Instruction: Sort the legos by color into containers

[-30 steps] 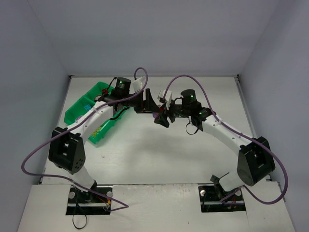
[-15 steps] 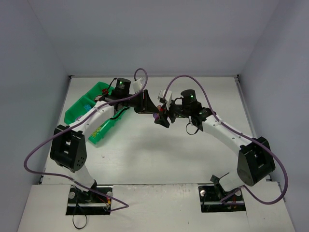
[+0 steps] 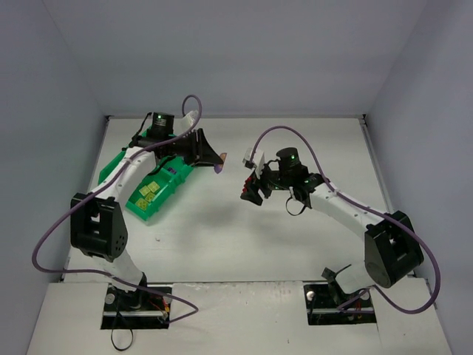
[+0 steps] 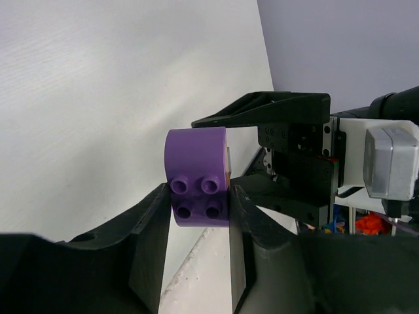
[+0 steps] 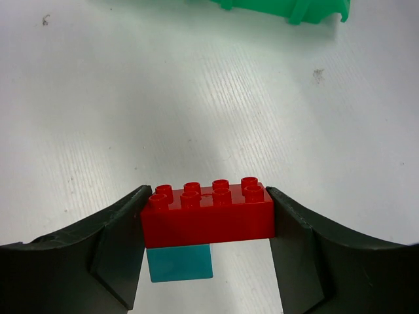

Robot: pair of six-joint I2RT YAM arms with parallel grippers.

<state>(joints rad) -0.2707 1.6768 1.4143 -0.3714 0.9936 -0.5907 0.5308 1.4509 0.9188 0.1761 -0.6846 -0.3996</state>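
My left gripper (image 3: 216,158) is shut on a purple lego (image 4: 196,176), held in the air just right of the green tray (image 3: 131,205). The purple lego's studs face the left wrist camera. My right gripper (image 3: 250,189) is shut on a red two-by-four lego (image 5: 209,210) with a cyan lego (image 5: 180,262) stuck under it, held above the white table at the middle. The two grippers are apart, and the right gripper also shows in the left wrist view (image 4: 288,163). Yellow-green legos (image 3: 150,192) lie in the tray's near compartment.
The tray's edge (image 5: 288,8) shows at the top of the right wrist view. The left arm crosses over the tray's far compartments and hides part of them. Grey walls close in the table on three sides.
The two grippers were close together at the table's middle. My left gripper has pulled away to the left and back with the purple lego; the right gripper keeps the red and cyan legos.
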